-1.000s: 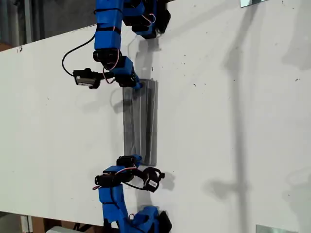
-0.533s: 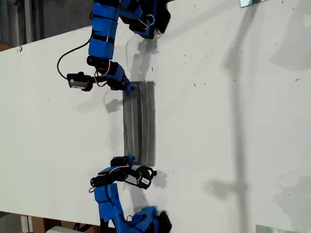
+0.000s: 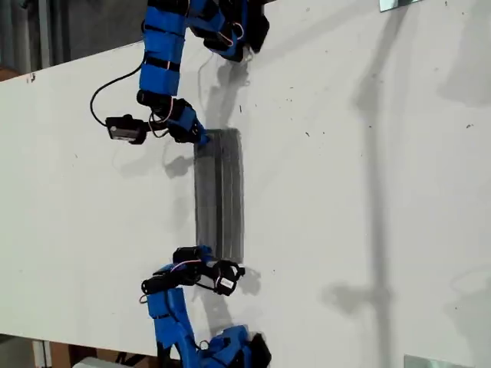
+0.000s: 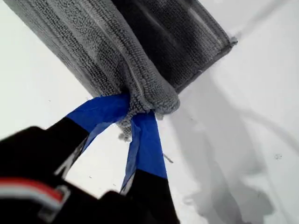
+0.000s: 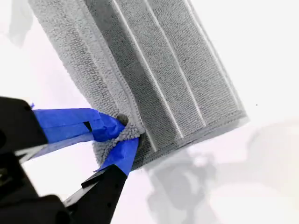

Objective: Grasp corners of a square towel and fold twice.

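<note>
The grey striped towel (image 3: 219,195) lies folded into a long narrow strip on the white table (image 3: 345,192). An arm's gripper (image 3: 201,139) sits at the strip's upper end in the exterior view, and another arm's gripper (image 3: 205,253) at its lower end. The wrist views do not show which arm is which. My first gripper (image 4: 135,112) is shut on a bunched corner (image 4: 154,100) of the towel (image 4: 93,42), with a dark layer beneath. My second gripper (image 5: 119,133) is shut on a corner (image 5: 124,135) of the towel (image 5: 159,70), whose pale stripes show.
Both arm bases stand near the table edges at the exterior view's top (image 3: 230,31) and bottom (image 3: 230,349). Metal brackets (image 3: 399,4) sit at the table's right corners in the exterior view. Arm shadows cross the white surface.
Both grippers have drawn a little toward the exterior view's left, still holding the towel. The folded strip has settled flatter and looks slightly narrower.
</note>
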Controlling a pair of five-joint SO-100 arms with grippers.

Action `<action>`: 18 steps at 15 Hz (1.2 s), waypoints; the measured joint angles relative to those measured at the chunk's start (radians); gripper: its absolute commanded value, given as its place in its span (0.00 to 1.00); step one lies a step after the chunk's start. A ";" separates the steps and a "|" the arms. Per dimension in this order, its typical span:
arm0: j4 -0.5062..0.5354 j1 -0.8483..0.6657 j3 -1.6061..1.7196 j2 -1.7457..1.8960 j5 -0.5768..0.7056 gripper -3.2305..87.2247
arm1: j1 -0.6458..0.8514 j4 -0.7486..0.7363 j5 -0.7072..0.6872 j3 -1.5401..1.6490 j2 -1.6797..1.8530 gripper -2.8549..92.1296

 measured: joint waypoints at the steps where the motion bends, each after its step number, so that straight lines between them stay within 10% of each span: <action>1: 0.003 0.040 0.005 0.018 -0.023 0.03 | -0.029 0.017 0.018 0.023 0.043 0.03; 9: -0.112 0.140 0.144 0.035 -0.107 0.03 | -0.143 -0.132 0.123 0.284 0.130 0.08; 11: -0.110 0.140 0.146 0.034 -0.103 0.24 | -0.141 -0.129 0.123 0.285 0.130 0.32; 18: -0.040 0.143 0.156 0.084 -0.098 0.32 | -0.106 -0.008 0.101 0.288 0.281 0.33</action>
